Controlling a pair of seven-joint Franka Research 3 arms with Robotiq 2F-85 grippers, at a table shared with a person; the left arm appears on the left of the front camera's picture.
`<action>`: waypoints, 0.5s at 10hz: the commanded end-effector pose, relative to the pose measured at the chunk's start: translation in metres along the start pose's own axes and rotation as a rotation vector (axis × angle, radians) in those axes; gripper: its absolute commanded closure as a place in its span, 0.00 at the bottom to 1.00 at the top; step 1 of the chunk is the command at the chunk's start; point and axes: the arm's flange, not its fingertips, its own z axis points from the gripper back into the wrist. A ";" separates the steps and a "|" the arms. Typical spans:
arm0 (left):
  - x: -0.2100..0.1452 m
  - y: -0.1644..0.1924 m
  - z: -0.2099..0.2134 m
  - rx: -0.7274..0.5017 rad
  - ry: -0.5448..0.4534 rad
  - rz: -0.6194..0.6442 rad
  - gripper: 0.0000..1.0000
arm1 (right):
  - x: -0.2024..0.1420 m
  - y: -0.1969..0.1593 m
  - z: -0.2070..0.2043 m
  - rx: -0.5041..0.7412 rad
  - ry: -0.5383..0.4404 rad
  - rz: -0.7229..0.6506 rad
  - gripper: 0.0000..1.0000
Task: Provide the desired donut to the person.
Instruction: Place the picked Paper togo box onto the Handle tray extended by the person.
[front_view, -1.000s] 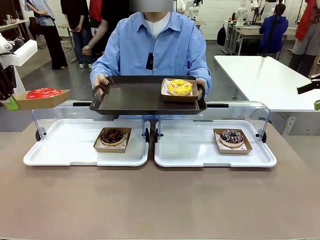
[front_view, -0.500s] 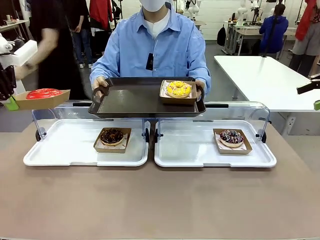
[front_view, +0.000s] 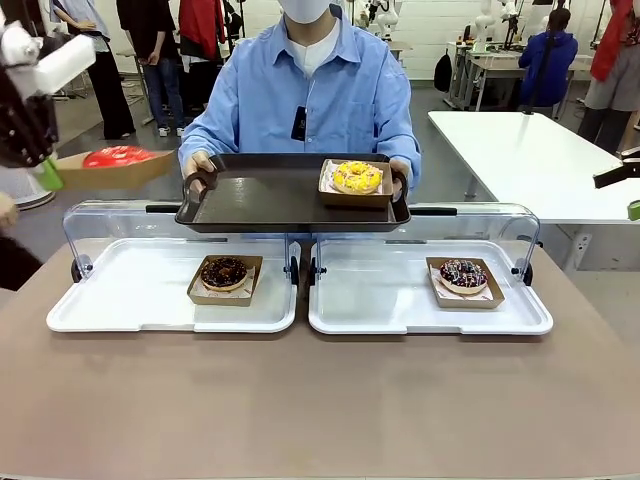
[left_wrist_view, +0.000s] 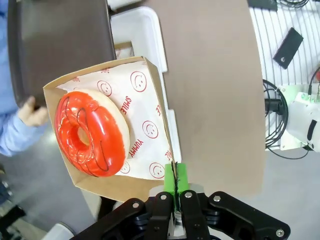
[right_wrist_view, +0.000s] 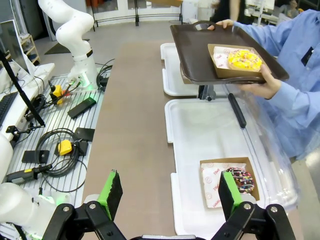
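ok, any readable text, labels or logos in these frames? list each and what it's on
"SMILE" – red print on the white liner paper under the red glazed donut, in the brown cardboard tray.
"YUMMY" – same liner, near the red smiley-face signs.
Red print on the liner under the sprinkled chocolate donut: too small to read.

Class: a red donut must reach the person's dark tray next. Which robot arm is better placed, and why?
The left. Its hand is shut on the red donut's box, raised beside the dark tray. The right hand is open and holds nothing.
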 end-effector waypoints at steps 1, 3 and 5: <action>0.034 0.017 0.015 -0.016 -0.010 -0.078 0.99 | 0.000 -0.001 0.000 0.000 -0.004 -0.001 0.00; 0.081 0.048 0.016 -0.012 0.006 -0.123 0.99 | 0.000 -0.001 0.000 0.000 -0.004 -0.001 0.00; 0.116 0.080 -0.005 -0.017 0.021 -0.128 0.99 | 0.000 -0.001 0.000 0.000 -0.004 -0.001 0.00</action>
